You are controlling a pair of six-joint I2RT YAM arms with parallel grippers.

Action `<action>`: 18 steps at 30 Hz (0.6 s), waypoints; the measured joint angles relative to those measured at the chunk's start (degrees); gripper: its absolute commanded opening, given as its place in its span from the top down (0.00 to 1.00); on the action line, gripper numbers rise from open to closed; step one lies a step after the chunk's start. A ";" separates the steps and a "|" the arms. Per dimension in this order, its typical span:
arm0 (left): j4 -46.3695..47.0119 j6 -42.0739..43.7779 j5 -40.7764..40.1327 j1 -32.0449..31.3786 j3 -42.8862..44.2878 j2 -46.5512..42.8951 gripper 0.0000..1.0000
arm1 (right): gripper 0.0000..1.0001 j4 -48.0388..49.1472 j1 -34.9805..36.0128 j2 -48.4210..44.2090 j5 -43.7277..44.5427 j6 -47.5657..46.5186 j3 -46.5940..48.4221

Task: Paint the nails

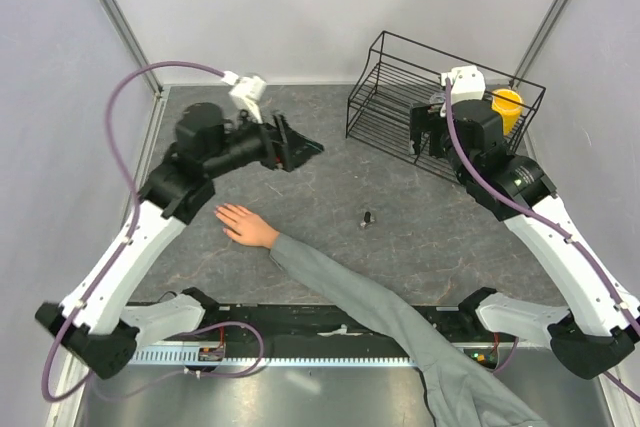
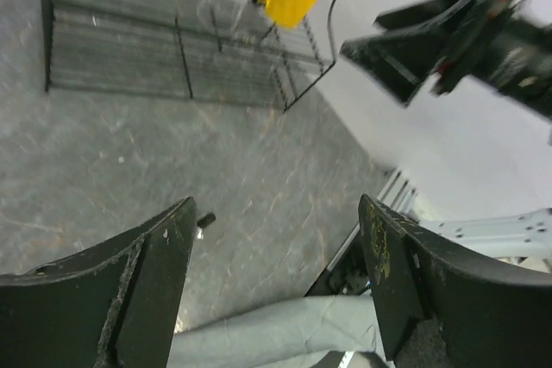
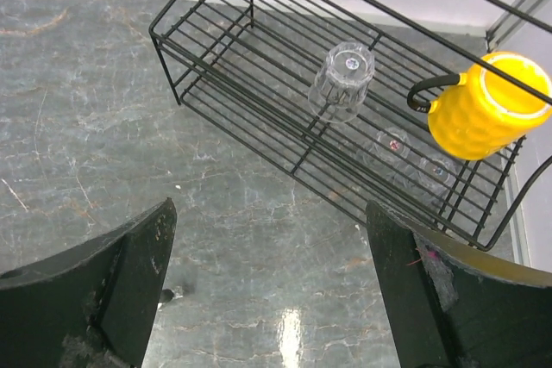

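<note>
The nails, too small to make out, lay on a person's hand flat at centre-left. The small dark bottle stood mid-frame. The left gripper and right gripper gaped empty; gripping that bottle squarely and upright probably came first.

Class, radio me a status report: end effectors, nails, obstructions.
Left end effector open, empty. Right end effector open, empty. Hand lying flat, nails too small to see. Nothing over hand.
</note>
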 measured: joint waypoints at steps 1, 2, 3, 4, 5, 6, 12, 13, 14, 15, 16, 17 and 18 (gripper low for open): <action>-0.24 0.26 -1.49 -1.79 -0.02 1.46 0.19 | 0.02 -0.22 0.00 0.22 0.09 0.28 0.00; -0.57 0.70 -3.04 -3.80 -0.02 3.13 0.19 | 0.02 -0.46 0.00 0.31 0.28 0.68 0.04; -0.96 1.14 -4.85 -5.73 -0.02 4.59 0.19 | 0.02 -0.85 0.00 0.31 0.63 1.07 0.11; -1.36 1.64 -6.75 -7.34 -0.02 5.97 0.19 | 0.02 -1.20 0.00 0.31 1.18 1.42 0.22; -1.77 2.16 -8.61 -9.16 0.00 7.41 0.19 | 0.02 -1.38 0.00 0.28 1.88 1.84 0.31; -2.03 2.71 -10.62 -10.78 0.04 8.70 0.19 | 0.02 -1.51 0.00 0.28 2.73 2.32 0.31; -5.46 6.25 -21.03 -21.99 4.35 20.39 0.18 | 0.02 -3.54 0.00 0.22 10.32 3.87 0.31; -6.27 6.73 -22.18 -23.76 5.79 22.95 0.18 | 0.02 -3.78 0.00 0.15 11.65 3.98 0.31; -6.91 7.30 -23.45 -24.74 7.48 25.90 0.18 | 0.02 -3.96 0.00 -0.07 12.92 4.13 0.26; -7.54 7.74 -24.48 -26.88 9.05 28.89 0.18 | 0.02 -4.11 0.00 -0.37 14.16 4.42 0.15; -8.28 8.07 -25.42 -28.06 10.56 31.32 0.20 | 0.02 -4.22 0.00 -0.72 15.06 4.72 0.07; -8.98 8.48 -26.56 -29.18 12.37 34.27 0.21 | 0.02 -4.35 -0.02 -1.33 15.89 5.09 -0.15; -9.55 8.72 -27.28 -29.94 13.73 36.63 0.22 | 0.02 -4.52 -0.02 -2.01 16.74 5.49 -0.35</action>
